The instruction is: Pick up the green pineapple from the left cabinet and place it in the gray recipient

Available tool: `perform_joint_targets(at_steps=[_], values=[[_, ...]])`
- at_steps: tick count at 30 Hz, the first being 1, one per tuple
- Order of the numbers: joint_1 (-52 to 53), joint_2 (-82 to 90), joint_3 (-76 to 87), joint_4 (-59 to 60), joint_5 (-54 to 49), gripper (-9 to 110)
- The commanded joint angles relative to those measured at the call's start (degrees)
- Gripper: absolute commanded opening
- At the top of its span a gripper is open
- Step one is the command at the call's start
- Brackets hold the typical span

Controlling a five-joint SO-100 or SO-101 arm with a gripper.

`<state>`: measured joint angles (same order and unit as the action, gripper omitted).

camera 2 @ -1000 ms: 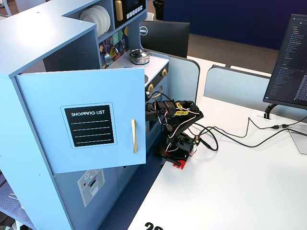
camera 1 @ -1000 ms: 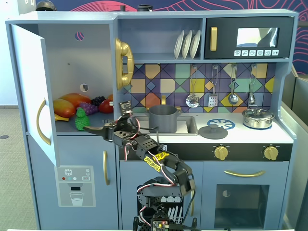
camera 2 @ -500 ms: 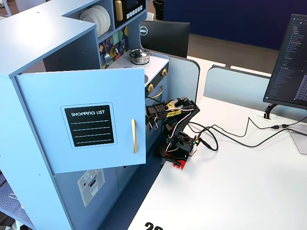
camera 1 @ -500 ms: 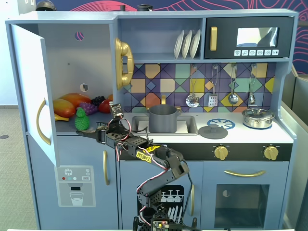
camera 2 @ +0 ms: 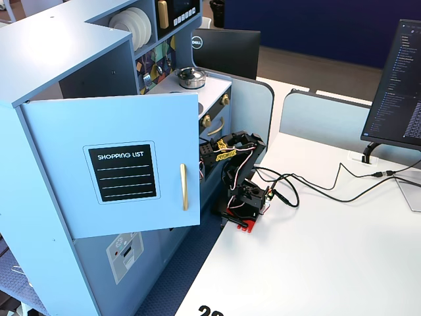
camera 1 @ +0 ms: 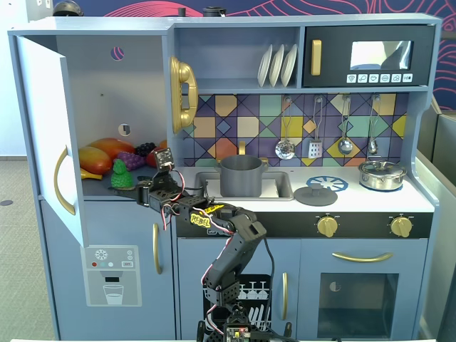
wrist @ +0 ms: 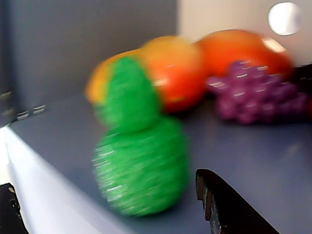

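Note:
The green pineapple (camera 1: 121, 174) stands upright near the front edge of the shelf in the left cabinet (camera 1: 107, 78), whose blue door (camera 1: 46, 135) is swung open. My gripper (camera 1: 142, 194) is at the shelf's front edge, just right of the pineapple. In the wrist view the pineapple (wrist: 139, 161) is blurred and sits between my open gripper (wrist: 105, 183). One dark finger (wrist: 229, 209) is at the lower right and the other at the lower left corner; neither touches the fruit. The gray recipient (camera 1: 241, 176) stands in the sink, right of the cabinet.
Orange and yellow fruits (camera 1: 100, 153) and a purple grape bunch (wrist: 253, 90) lie behind the pineapple. A gray lid (camera 1: 315, 194) and a shiny silver pot (camera 1: 381, 173) sit on the counter. In a fixed view the open door (camera 2: 118, 168) hides the shelf and my gripper.

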<state>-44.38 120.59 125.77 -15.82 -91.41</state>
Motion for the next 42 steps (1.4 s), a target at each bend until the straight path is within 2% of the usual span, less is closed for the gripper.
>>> perform_joint_targets(at_steps=[1, 25, 27, 29, 30, 31, 36, 42], values=[[1.1, -1.5, -5.9, -2.2, 1.1, 41], [-1.0, -17.5, -20.7, -1.6, 1.0, 38], [-0.9, -19.2, -22.7, -1.6, 0.7, 34], [-1.2, -20.1, -24.0, -1.2, 1.2, 17], [-1.7, -20.2, -24.3, -0.9, 0.8, 5], [-2.0, -20.1, -24.3, -1.0, 0.6, 0], [-4.2, -13.9, -23.6, 4.6, -1.7, 0], [-11.3, 7.8, -16.4, 24.8, -5.5, 0]])
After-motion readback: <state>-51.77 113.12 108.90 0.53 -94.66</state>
